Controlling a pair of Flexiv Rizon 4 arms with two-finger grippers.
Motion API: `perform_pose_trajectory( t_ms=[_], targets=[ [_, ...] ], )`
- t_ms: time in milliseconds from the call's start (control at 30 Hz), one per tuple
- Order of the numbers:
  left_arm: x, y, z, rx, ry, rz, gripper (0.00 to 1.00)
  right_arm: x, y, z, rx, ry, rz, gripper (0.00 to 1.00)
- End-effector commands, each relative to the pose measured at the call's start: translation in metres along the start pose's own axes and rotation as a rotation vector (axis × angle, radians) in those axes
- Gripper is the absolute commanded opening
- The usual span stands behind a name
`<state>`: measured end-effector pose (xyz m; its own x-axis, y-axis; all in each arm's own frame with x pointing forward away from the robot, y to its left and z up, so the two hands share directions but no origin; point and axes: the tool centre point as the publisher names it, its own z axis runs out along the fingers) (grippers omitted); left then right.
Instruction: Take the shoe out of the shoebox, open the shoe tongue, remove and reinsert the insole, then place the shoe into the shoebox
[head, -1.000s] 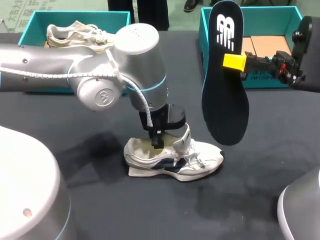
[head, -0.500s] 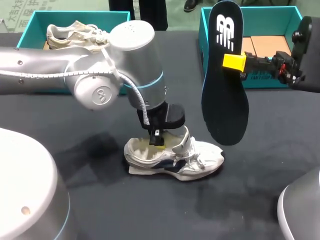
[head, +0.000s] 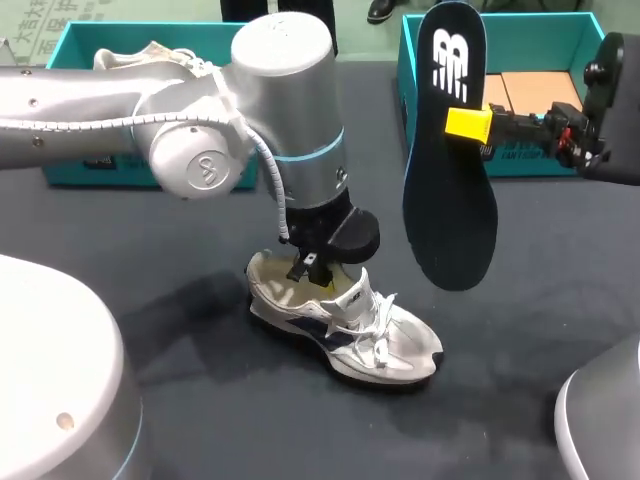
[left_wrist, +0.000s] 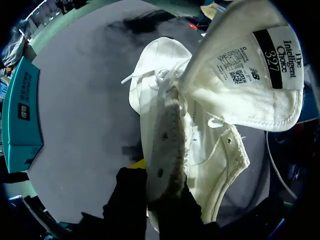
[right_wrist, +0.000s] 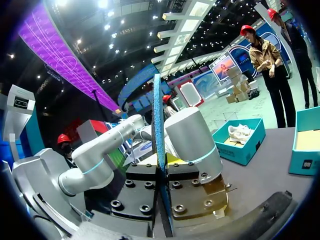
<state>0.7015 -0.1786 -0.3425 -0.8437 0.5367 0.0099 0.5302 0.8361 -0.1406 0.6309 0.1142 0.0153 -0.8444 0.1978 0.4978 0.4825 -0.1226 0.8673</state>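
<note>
A white and navy shoe (head: 350, 325) lies on the dark table, toe toward the front right. My left gripper (head: 318, 270) is shut on its upper edge beside the opening. In the left wrist view the eyelet strip of the shoe (left_wrist: 165, 125) runs between that gripper's (left_wrist: 155, 192) dark fingers, and the labelled tongue (left_wrist: 250, 75) stands folded back ahead of them. My right gripper (head: 470, 125) is shut on the black insole (head: 450, 200), held upright in the air above the table's right half. The insole (right_wrist: 160, 145) shows edge-on between the right gripper's (right_wrist: 163, 187) fingers.
A teal shoebox (head: 410, 60) with a cardboard insert stands at the back right behind the insole. Another teal box (head: 60, 55) at the back left holds a second shoe (head: 150, 68). Dark table shows in front of the shoe.
The left gripper closed on the shoe's upper edge and turned the shoe, swinging its toe toward the front right. The right arm and insole stayed still.
</note>
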Motion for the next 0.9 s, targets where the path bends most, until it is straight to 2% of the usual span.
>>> perform_pose_trajectory(
  t_ms=[33, 233, 300, 333, 367, 433, 467, 633, 767, 900],
  targets=[
    [0.004, -0.005, -0.004, -0.068, -0.031, 0.126, 0.00, 0.010, -0.007, -0.004, -0.011, -0.045, 0.001, 0.00],
    [0.004, -0.005, -0.004, -0.068, -0.031, 0.126, 0.00, 0.010, -0.007, -0.004, -0.011, -0.045, 0.001, 0.00],
    [0.002, 0.001, -0.005, -0.035, -0.064, 0.233, 0.00, 0.010, -0.007, -0.004, -0.011, -0.045, 0.001, 0.00],
    [0.002, 0.004, -0.006, -0.054, -0.068, 0.226, 0.00, 0.010, -0.007, -0.004, -0.011, -0.045, 0.001, 0.00],
    [0.001, 0.006, -0.008, -0.041, -0.079, 0.303, 0.00, 0.010, -0.007, -0.004, -0.011, -0.045, 0.001, 0.00],
    [0.001, 0.007, -0.009, -0.068, -0.100, 0.375, 0.00, 0.010, -0.007, -0.004, -0.011, -0.045, 0.001, 0.00],
    [0.001, 0.006, -0.010, -0.054, -0.101, 0.446, 0.00, 0.010, -0.007, -0.004, -0.011, -0.045, 0.001, 0.00],
    [-0.002, 0.002, -0.012, -0.080, -0.126, 0.641, 0.00, 0.010, -0.007, -0.004, -0.011, -0.045, 0.001, 0.00],
    [-0.003, 0.000, -0.016, -0.111, -0.124, 0.728, 0.00, 0.010, -0.007, -0.004, -0.011, -0.045, 0.001, 0.00],
    [-0.004, -0.003, -0.016, -0.097, -0.108, 0.816, 0.00, 0.010, -0.007, -0.004, -0.011, -0.045, 0.001, 0.00]
  ],
)
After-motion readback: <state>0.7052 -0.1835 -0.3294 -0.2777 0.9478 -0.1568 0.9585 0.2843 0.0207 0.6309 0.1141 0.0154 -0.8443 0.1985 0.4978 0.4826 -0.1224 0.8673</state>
